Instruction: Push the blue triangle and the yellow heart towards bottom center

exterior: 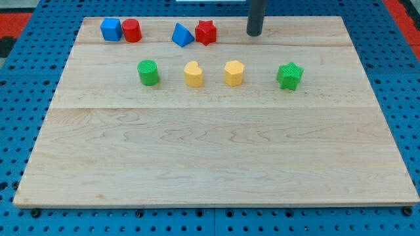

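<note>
The blue triangle (pixel 182 35) sits near the view's top edge of the wooden board, touching the red star (pixel 206 32) on its right. The yellow heart (pixel 193 75) lies below them, in the middle row. My tip (pixel 254 33) is the lower end of the dark rod at the view's top, to the right of the red star and well apart from both the blue triangle and the yellow heart.
A blue cube (pixel 111 29) and a red cylinder (pixel 131 31) stand at the top left. A green cylinder (pixel 148 72), a yellow hexagon (pixel 234 73) and a green star (pixel 289 75) share the heart's row. The wooden board (pixel 216 164) lies on a blue pegboard.
</note>
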Robot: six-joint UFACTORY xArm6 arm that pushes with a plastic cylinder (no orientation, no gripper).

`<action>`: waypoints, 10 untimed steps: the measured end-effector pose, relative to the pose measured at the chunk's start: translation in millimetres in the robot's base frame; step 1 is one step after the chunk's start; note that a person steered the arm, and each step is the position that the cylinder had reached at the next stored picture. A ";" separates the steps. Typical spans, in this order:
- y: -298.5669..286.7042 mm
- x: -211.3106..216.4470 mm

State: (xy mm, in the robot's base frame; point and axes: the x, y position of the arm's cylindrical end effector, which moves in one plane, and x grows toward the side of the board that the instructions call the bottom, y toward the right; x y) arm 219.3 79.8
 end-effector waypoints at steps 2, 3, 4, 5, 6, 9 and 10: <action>-127.9 -27.1; -139.6 -1.5; -160.4 9.2; -155.0 38.2; -136.1 79.6; -104.8 160.4; -104.8 221.1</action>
State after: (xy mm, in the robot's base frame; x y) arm 440.3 -25.0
